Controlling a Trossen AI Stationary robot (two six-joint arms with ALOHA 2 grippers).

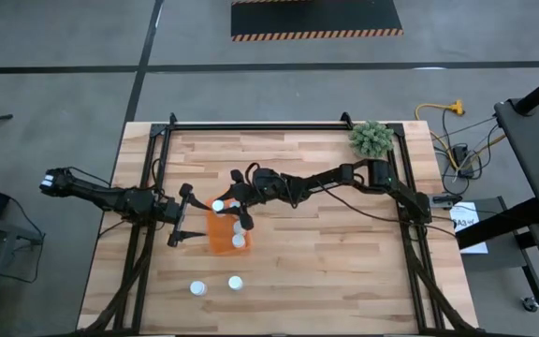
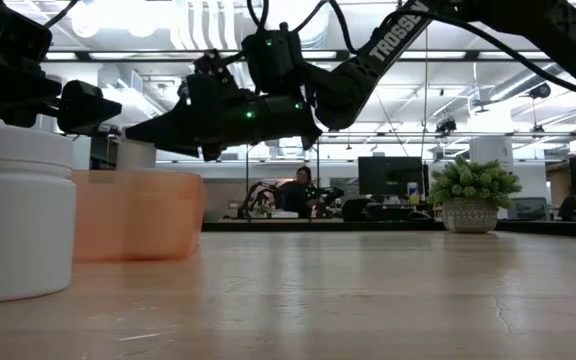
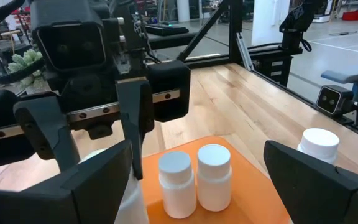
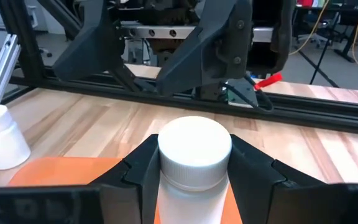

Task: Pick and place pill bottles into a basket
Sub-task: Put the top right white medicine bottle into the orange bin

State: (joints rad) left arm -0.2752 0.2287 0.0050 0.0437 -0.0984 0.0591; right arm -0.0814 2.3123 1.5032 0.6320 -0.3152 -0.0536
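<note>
Pale butcher-block table point(image 1: 344, 253) on a grey concrete floor, dark rails along its edges, a green fuzzy plant point(image 1: 371, 139) at the far right corner. We note the orange basket point(image 1: 221, 236) near the table's middle, left of centre, its low translucent wall also visible in the low view point(image 2: 138, 215). Two pill bottles stand upright side by side inside it point(image 3: 196, 177), seen from above as white caps point(image 1: 240, 241). The right gripper point(image 4: 194, 165) hovers over the basket's far end with its fingers closed on a white-capped bottle point(image 4: 194, 155), one finger against each side just below the cap; from above that bottle shows at the fingertips point(image 1: 218, 205). The left gripper point(image 1: 187, 215) sits just beside the basket's left wall, jaws spread wide and holding nothing, its two dark fingers point(image 3: 101, 180) framing the basket in its own wrist view. Two more bottles stand loose on the near part of the table, close to each other and well apart from the basket point(image 1: 197, 287) point(image 1: 235, 282); one of these looms large at the low view's left edge point(image 2: 20, 215). We count another bottle within the basket area, under the right arm point(image 1: 236, 226). Beyond the table, a seated person at a desk point(image 2: 300, 190).
</note>
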